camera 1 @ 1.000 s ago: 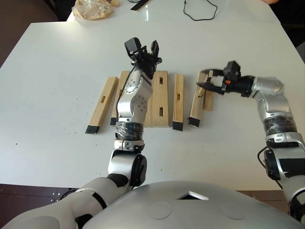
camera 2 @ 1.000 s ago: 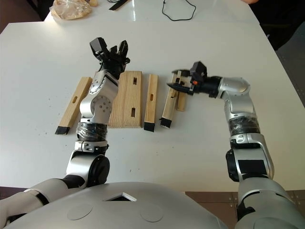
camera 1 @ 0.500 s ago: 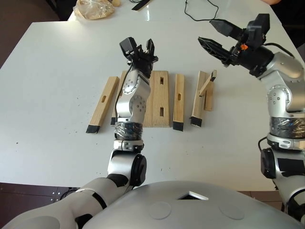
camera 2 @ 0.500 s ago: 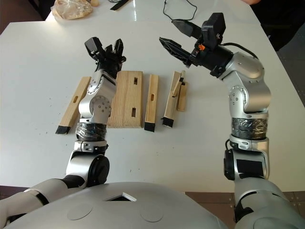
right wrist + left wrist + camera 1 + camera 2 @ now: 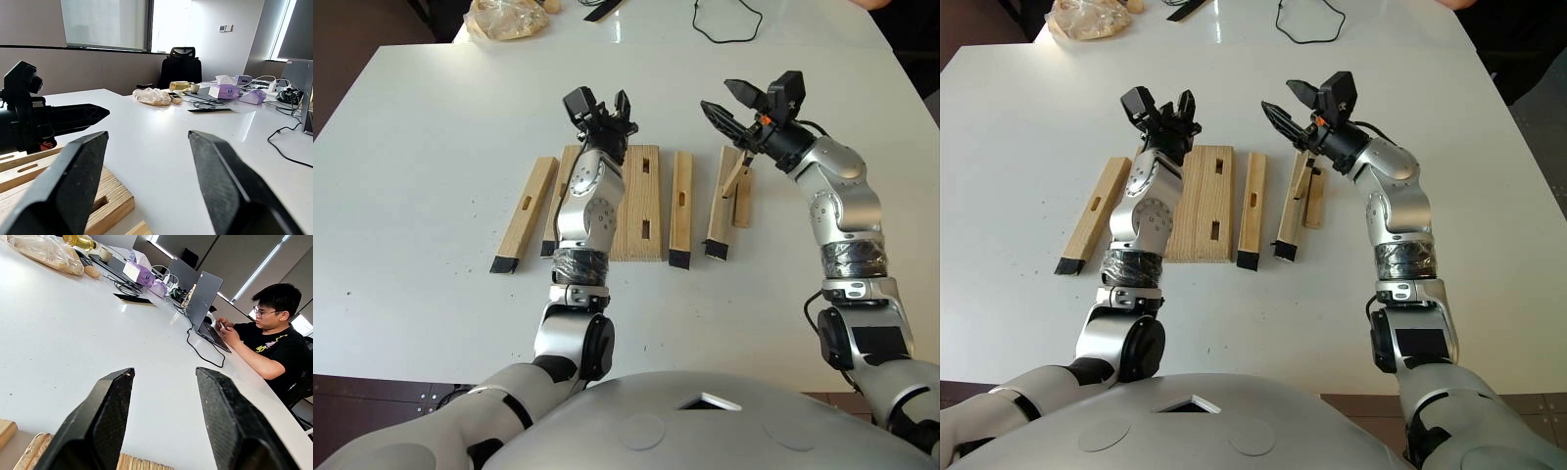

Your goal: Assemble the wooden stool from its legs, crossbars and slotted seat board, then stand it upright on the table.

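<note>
The slotted seat board (image 5: 643, 206) lies flat mid-table. Wooden legs lie beside it: one at the far left (image 5: 525, 213), one half hidden under my left forearm (image 5: 564, 171), one right of the board (image 5: 679, 206) and one further right (image 5: 717, 208). A short crossbar (image 5: 740, 174) leans slanted across that last leg, with another (image 5: 742, 206) flat beside it. My left gripper (image 5: 603, 106) is open and empty, raised over the board's far end. My right gripper (image 5: 728, 102) is open and empty above the crossbars' far end. In the right wrist view the board (image 5: 105, 198) sits below the fingers (image 5: 73, 171).
A plastic bag (image 5: 504, 18) and a black cable (image 5: 724, 22) lie at the table's far edge. A laptop (image 5: 205, 298) and small items stand further back. Bare white tabletop (image 5: 431, 117) spreads to the left, right and front of the parts.
My right gripper left the crossbars, swung up high, then came partway down and hangs open above them. One crossbar now lies slanted on the leg. The left gripper barely shifted.
</note>
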Controlling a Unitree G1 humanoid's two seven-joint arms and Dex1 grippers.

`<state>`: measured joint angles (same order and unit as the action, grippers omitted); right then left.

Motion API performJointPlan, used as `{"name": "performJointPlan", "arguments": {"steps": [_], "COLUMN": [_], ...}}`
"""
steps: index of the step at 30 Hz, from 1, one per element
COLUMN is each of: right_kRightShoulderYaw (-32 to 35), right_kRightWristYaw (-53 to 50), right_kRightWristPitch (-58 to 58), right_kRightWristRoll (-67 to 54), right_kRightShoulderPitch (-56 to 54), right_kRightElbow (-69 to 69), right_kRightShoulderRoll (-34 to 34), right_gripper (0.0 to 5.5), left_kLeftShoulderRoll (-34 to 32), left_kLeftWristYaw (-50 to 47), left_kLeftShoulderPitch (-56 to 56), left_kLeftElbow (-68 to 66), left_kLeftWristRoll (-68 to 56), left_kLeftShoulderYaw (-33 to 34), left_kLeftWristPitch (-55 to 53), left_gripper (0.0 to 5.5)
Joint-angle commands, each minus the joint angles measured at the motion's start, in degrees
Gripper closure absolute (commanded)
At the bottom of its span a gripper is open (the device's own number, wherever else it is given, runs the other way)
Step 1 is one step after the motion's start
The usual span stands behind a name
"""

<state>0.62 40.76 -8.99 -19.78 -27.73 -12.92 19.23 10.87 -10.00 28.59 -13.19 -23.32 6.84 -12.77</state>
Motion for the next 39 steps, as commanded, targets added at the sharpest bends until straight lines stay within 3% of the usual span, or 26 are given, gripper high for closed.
{"name": "performJointPlan", "arguments": {"steps": [1,5,8,10,13,18,23,29,39], "right_kRightShoulderYaw": [4.43,4.65,-1.66,-5.43,-4.4,-3.55,-4.86,-4.11,-7.99], "right_kRightWristYaw": [-3.01,-5.8,-3.11,0.0,0.19,-3.87,-11.2,-18.11,-24.9], "right_kRightWristPitch": [-3.75,-13.26,-19.78,-19.28,-19.47,-18.55,-19.82,-23.67,-25.22], "right_kRightWristRoll": [-3.2,-8.45,-11.16,-8.44,-6.84,-1.75,1.33,1.12,5.52], "right_kRightShoulderPitch": [-2.24,1.98,16.93,28.91,36.97,40.54,38.19,38.0,37.08], "right_kRightElbow": [7.69,24.61,39.53,43.53,42.81,37.73,35.4,37.14,36.24], "right_kRightShoulderRoll": [1.24,2.35,5.97,10.66,13.22,13.83,8.19,3.33,-2.2], "right_gripper": [2.49,2.49,2.49,2.49,2.49,2.49,2.49,1.69,1.65], "left_kLeftShoulderRoll": [1.88,2.24,2.9,3.45,3.66,3.47,3.6,3.73,3.49], "left_kLeftWristYaw": [0.03,-0.7,-2.0,-2.98,-4.25,-5.52,-5.86,-6.13,-5.86], "left_kLeftShoulderPitch": [1.99,0.41,-1.49,-3.07,-5.13,-6.82,-6.49,-6.71,-6.69], "left_kLeftElbow": [0.63,2.37,4.75,6.86,9.54,11.97,10.86,11.21,11.77], "left_kLeftWristRoll": [-0.23,-0.22,0.01,-0.35,0.17,1.03,1.56,1.65,1.58], "left_kLeftShoulderYaw": [0.04,0.27,0.33,0.4,0.42,-0.16,-0.37,-0.35,-1.11], "left_kLeftWristPitch": [-0.95,-0.63,-0.2,-0.66,-0.09,-0.15,0.42,0.66,0.07], "left_gripper": [3.19,3.19,3.19,3.19,3.19,3.19,3.19,3.19,3.19]}}
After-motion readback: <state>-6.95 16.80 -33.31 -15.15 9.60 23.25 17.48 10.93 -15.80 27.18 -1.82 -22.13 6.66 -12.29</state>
